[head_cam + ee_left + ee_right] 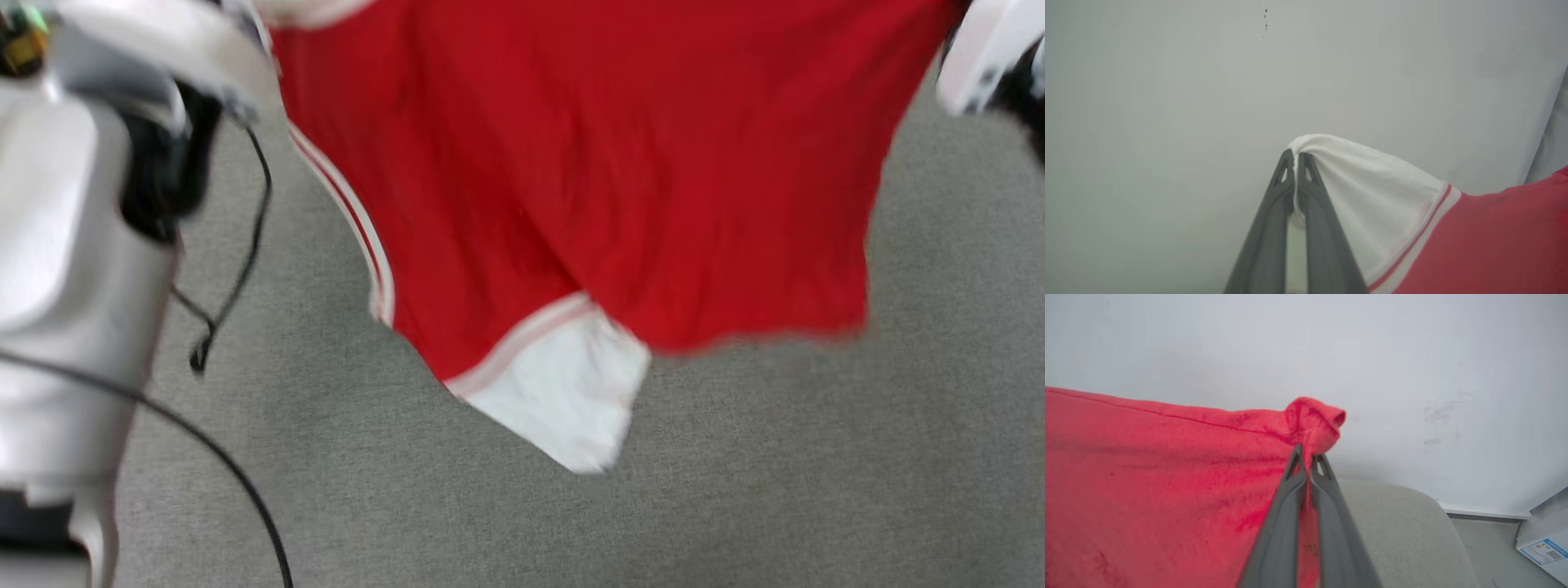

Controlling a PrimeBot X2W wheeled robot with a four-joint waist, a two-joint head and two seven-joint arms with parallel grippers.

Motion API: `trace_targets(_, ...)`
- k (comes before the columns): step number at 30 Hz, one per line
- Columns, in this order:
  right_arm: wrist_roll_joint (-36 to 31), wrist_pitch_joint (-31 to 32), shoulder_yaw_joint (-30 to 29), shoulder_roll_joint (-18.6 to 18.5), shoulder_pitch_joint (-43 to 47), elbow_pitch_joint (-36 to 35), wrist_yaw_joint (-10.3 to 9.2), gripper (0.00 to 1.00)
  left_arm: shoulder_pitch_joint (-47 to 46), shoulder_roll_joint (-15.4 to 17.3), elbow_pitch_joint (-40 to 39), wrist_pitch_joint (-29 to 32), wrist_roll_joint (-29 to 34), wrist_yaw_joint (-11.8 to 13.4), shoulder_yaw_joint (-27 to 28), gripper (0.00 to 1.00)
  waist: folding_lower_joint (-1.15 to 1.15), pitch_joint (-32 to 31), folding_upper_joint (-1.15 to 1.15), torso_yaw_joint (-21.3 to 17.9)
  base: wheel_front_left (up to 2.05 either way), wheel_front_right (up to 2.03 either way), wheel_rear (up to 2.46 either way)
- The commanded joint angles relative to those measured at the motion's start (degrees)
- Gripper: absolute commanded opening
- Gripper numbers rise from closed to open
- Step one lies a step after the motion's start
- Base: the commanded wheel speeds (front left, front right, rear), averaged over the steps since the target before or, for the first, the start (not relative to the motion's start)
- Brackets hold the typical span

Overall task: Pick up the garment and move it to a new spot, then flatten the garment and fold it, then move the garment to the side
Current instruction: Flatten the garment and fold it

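Head view, blurred: the garment (588, 163) hangs in the air above the grey table (816, 474), stretched wide between the two arms — plain red cloth with striped trim down its left edge and one white sleeve (563, 392) dangling lowest, near the middle. The pale left arm (73, 245) stands at the left edge with a black cable (245, 229) hanging beside it.

Left wrist view: the left gripper (1295, 157) has its jaws clenched on the tip of a white sleeve. The cloth is bunched over the tips and the red body falls away to the right, against a pale wall (1167, 81).

Right wrist view: the right gripper (1308, 457) has its jaws pinched tight on a red corner of the garment — a small fold pokes up above the tips. Beyond lie the table's rounded corner and a white box (1543, 543) with a blue label.
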Motion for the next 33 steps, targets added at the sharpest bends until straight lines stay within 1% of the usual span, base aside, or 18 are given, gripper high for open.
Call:
trace_targets(1, -0.84, -0.84, -0.78, 0.16, -1.78, 0.77, -0.03, 0.00, -2.25, -0.12, 1.16, -0.55, 0.46, -0.18, 0.18, 0.00, 0.00, 0.67, 0.00, -0.20, 0.00, 0.00, 0.00)
trace_targets(6, -4.17, -4.74, -4.65, 1.60, -10.93, 3.38, -0.03, 0.00, -14.74, -0.45, 9.57, -2.27, 2.46, -1.20, 0.41, 0.00, 0.00, 3.88, 0.00, -0.30, 0.00, 0.00, 0.00)
trace_targets(10, -6.01, -6.91, -7.31, 1.52, -18.13, 4.32, -0.03, 0.00, -23.98, -0.19, 14.63, -3.47, 3.56, -2.09, 0.74, 0.00, 0.00, 7.38, 0.00, -0.26, 0.00, 0.00, 0.00)
trace_targets(16, -7.92, -8.15, -9.39, 1.75, -25.45, 5.15, -0.03, 0.00, -33.35, -0.32, 20.17, -4.60, 4.16, -2.96, 1.03, 0.00, 0.00, 13.75, 0.00, 0.22, 0.00, 0.00, 0.00)
trace_targets(21, -7.58, -10.22, -9.54, 3.62, -27.07, 6.47, -0.03, 0.00, -36.07, -0.87, 24.46, -5.64, 3.74, -3.76, 0.95, 0.00, 0.00, 18.25, 0.00, 0.20, 0.00, 0.00, 0.00)
trace_targets(26, -6.89, -11.24, -8.45, 4.97, -27.00, 8.68, -0.03, 0.00, -35.89, -1.79, 27.95, -7.10, 3.08, -4.80, 0.81, 0.00, 0.00, 21.95, 0.00, 0.32, 0.00, 0.00, 0.00)
trace_targets(30, -5.92, -11.89, -7.44, 6.23, -24.10, 11.43, -0.03, 0.00, -32.94, -2.34, 30.98, -8.40, 2.01, -5.74, 0.96, 0.00, 0.00, 22.51, 0.00, 0.43, 0.00, 0.00, 0.00)
trace_targets(33, -5.29, -12.50, -5.76, 6.78, -20.98, 13.59, -0.03, 0.00, -29.52, -3.10, 33.19, -9.45, 1.11, -6.79, 0.72, 0.00, 0.00, 21.38, 0.00, 0.77, 0.00, 0.00, 0.00)
